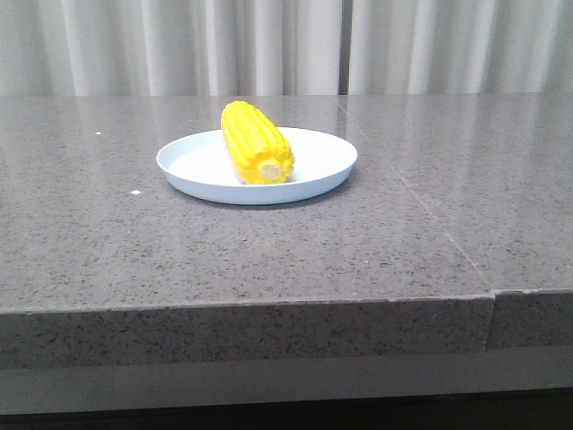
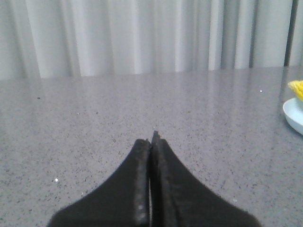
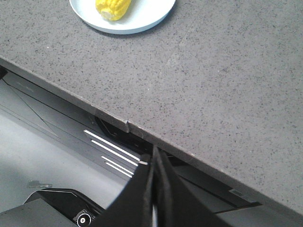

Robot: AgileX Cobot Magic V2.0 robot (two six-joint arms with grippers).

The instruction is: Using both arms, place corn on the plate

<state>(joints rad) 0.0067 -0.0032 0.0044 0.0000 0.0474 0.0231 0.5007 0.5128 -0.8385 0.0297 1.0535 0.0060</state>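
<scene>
Right gripper [image 3: 152, 163]: black, fingers pressed together on nothing, hanging off the near edge of the table [image 3: 227, 94], above the robot's own base rather than over the stone; the plate and corn lie well ahead of its tips, far across the tabletop. Left gripper [image 2: 151, 142]: black, fingers likewise closed and empty, held well above bare grey tabletop, with the plate's rim and a sliver of yellow only at the edge of its view, well apart from the fingertips and off to one side. Neither arm shows in the front view. Plate [image 1: 322, 161]: round, shallow, pale blue-white, flat on the table, away from both grippers. Corn [image 1: 255, 141]: bright yellow cob lying on its side inside the plate, pale stub end toward the near rim, tip toward the far rim, at rest and touched by nothing. Curtain [image 1: 286, 45]: pale, pleated, behind the table. Status, as judged: placement looks complete; both arms appear drawn clear, and nothing seems left beyond parking them.
</scene>
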